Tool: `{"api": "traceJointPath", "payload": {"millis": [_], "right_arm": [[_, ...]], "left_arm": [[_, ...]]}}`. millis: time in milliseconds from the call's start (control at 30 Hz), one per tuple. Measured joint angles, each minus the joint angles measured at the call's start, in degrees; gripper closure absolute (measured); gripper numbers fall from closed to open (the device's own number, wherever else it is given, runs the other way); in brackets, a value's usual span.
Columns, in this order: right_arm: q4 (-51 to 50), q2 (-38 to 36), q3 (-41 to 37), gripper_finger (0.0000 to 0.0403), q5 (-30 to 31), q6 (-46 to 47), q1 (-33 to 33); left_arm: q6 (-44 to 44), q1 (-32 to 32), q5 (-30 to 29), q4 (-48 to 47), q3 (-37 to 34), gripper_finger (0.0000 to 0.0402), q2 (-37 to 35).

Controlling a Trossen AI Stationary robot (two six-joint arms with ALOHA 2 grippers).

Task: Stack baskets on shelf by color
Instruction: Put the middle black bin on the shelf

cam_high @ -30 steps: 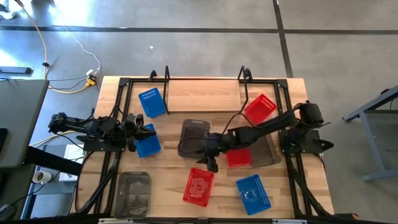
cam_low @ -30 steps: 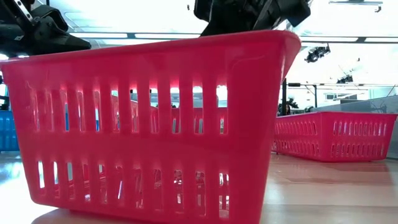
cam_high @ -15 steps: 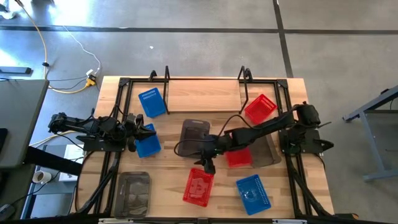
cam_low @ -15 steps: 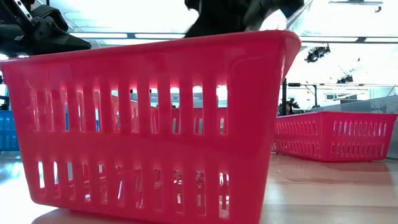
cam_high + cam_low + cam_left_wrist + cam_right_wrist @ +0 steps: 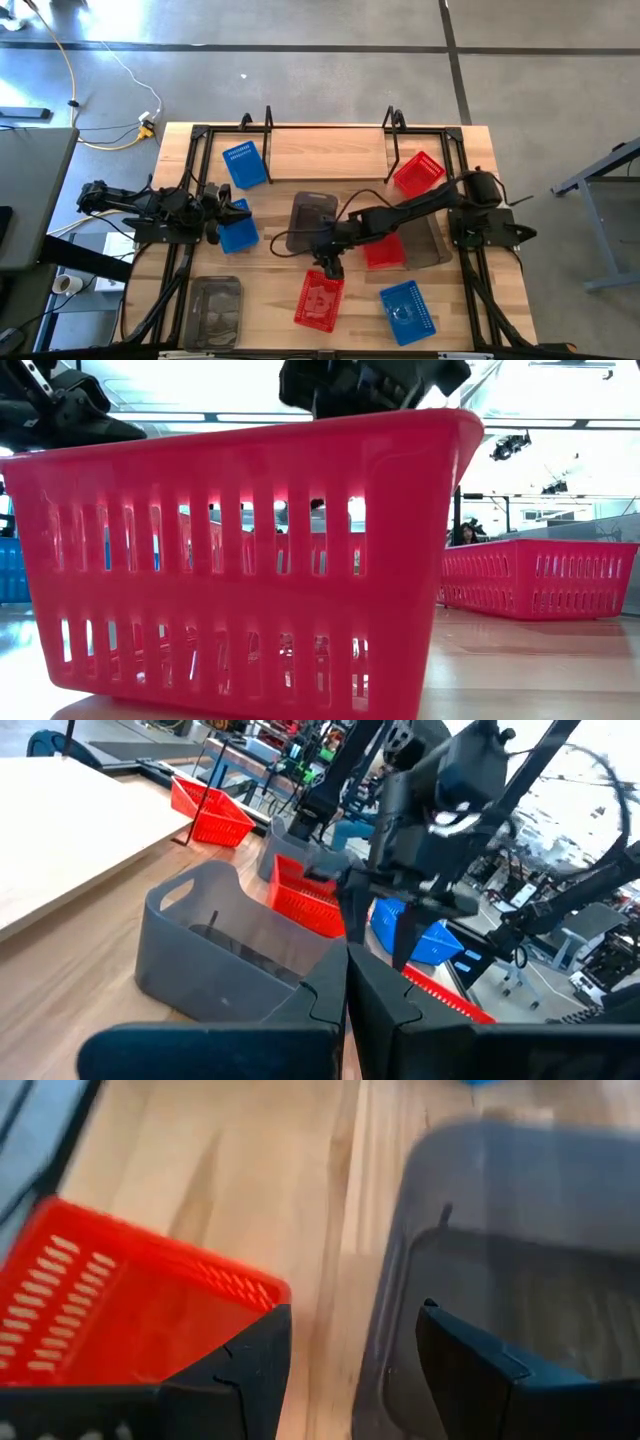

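From above, the right gripper (image 5: pixel 329 265) has slid down and leftward since a second ago, at the near rim of the grey basket, beside the red basket (image 5: pixel 319 300) at the table's near edge; its arm stretches low across the table from the right-hand base. The left gripper (image 5: pixel 238 213) has not moved, parked at the table's left side over a blue basket (image 5: pixel 238 233). Another blue basket (image 5: pixel 243 164) lies by the shelf (image 5: pixel 330 152), a pale plank between black rod uprights at the far edge, with a red basket (image 5: pixel 418 173) at its right end. A third blue basket (image 5: pixel 406 310) and a second grey one (image 5: pixel 215 308) lie near the front edge. No writing can be read.

At table height, the near red basket (image 5: pixel 250 550) fills the frame, and the right gripper (image 5: pixel 365 385) now hangs lower and farther left over its rim than before. Another red basket (image 5: pixel 540 575) stands behind.

The left wrist camera shows the left gripper (image 5: pixel 345 1020) with fingers pressed together, holding nothing, and beyond it a grey basket (image 5: pixel 230 955) and the right arm's gripper (image 5: pixel 375 935) pointing down.

The right wrist camera shows the right gripper (image 5: pixel 350 1365) half open and empty, one finger over the red basket (image 5: pixel 130 1300), the other over the grey basket (image 5: pixel 510 1250).
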Motion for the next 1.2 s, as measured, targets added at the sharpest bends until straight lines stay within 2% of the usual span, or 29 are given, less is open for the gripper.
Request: {"api": "traceJointPath", "payload": {"millis": [167, 267, 367, 500, 567, 867, 1200], "right_arm": [[-1.1, 1.6, 0.0, 0.0208, 1.4, 0.1, -0.1], [-2.0, 2.1, 0.0, 0.0229, 1.6, 1.1, -0.4], [-2.9, 2.4, 0.0, 0.0277, 0.6, 2.6, -0.8], [-3.5, 2.6, 0.0, 0.0363, -2.5, 4.1, -1.4], [-4.1, 2.5, 0.1, 0.039, -2.5, 4.2, -1.5], [-5.0, 1.2, 0.0, 0.0398, -2.7, 3.8, -1.5], [-6.2, -4.7, -0.1, 0.0402, -3.8, -0.3, -1.5]], "left_arm": [[0.0, 0.0, 0.0, -0.1, 0.0, 0.0401, 0.1], [0.0, 0.0, -0.1, -0.1, 0.0, 0.0401, 0.1], [0.0, 0.0, -0.1, -0.1, 0.0, 0.0401, 0.1], [0.0, 0.0, -0.1, -0.1, 0.0, 0.0401, 0.1], [0.0, 0.0, -0.1, -0.1, 0.0, 0.0401, 0.1], [0.0, 0.0, -0.1, -0.1, 0.0, 0.0401, 0.1], [0.0, 0.0, -0.1, -0.1, 0.0, 0.0401, 0.1]]}}
